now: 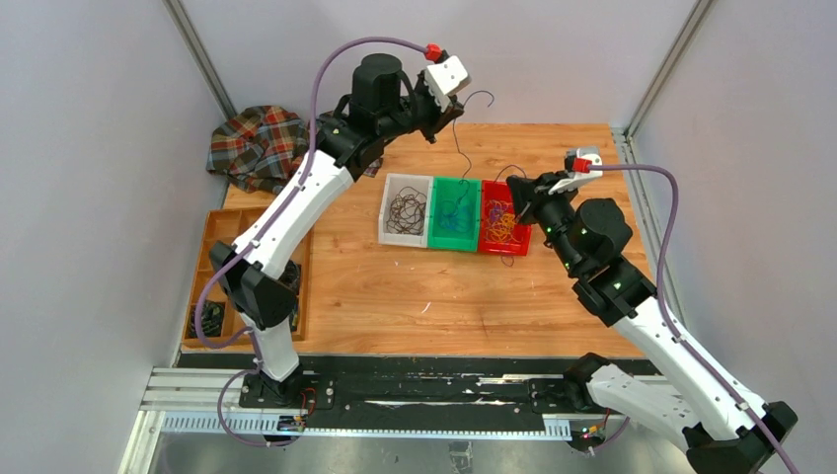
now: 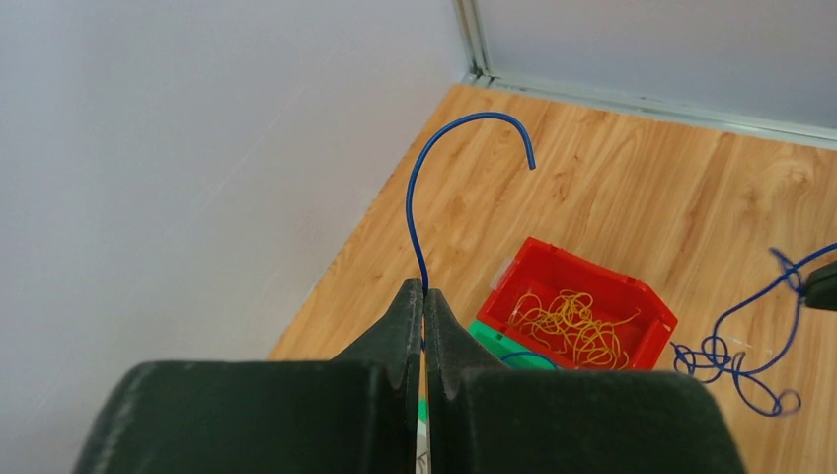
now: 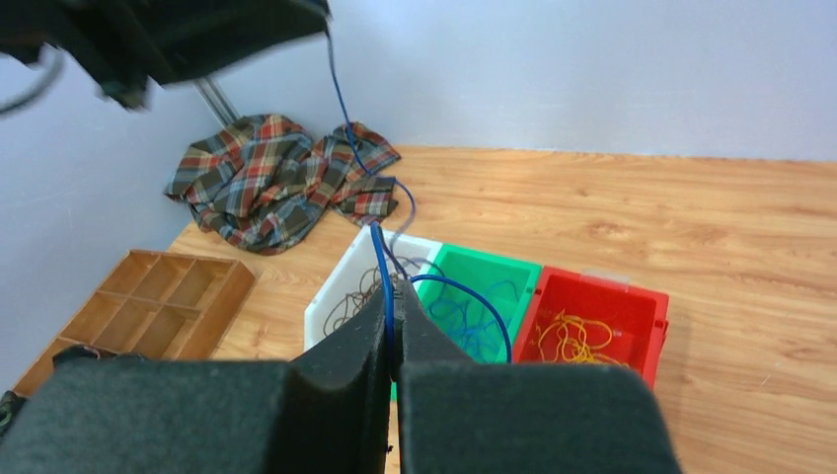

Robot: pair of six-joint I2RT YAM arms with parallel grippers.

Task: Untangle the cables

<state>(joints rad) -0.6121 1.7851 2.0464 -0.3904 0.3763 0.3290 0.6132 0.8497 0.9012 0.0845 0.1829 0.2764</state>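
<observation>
Two thin blue cables hang in the air, one from each of my two grippers, above the bins. High at the back, my left gripper (image 1: pixel 431 132) is shut on one. In the left wrist view the fingertips (image 2: pixel 424 289) pinch the blue cable (image 2: pixel 415 197), and its free end arcs upward. My right gripper (image 1: pixel 517 211) is shut on the other blue cable (image 3: pixel 380 252) over the red bin (image 1: pixel 503 237). A knotted blue bunch (image 2: pixel 730 357) shows beside that gripper. Brown, blue and yellow cables fill the white bin (image 1: pixel 387 212), green bin (image 1: pixel 455 240) and red bin.
A plaid cloth (image 1: pixel 259 146) lies at the back left corner. A wooden compartment tray (image 1: pixel 222 259) sits along the left edge. Walls close in the back and both sides. Bare wooden table (image 1: pixel 415 296) runs in front of the bins.
</observation>
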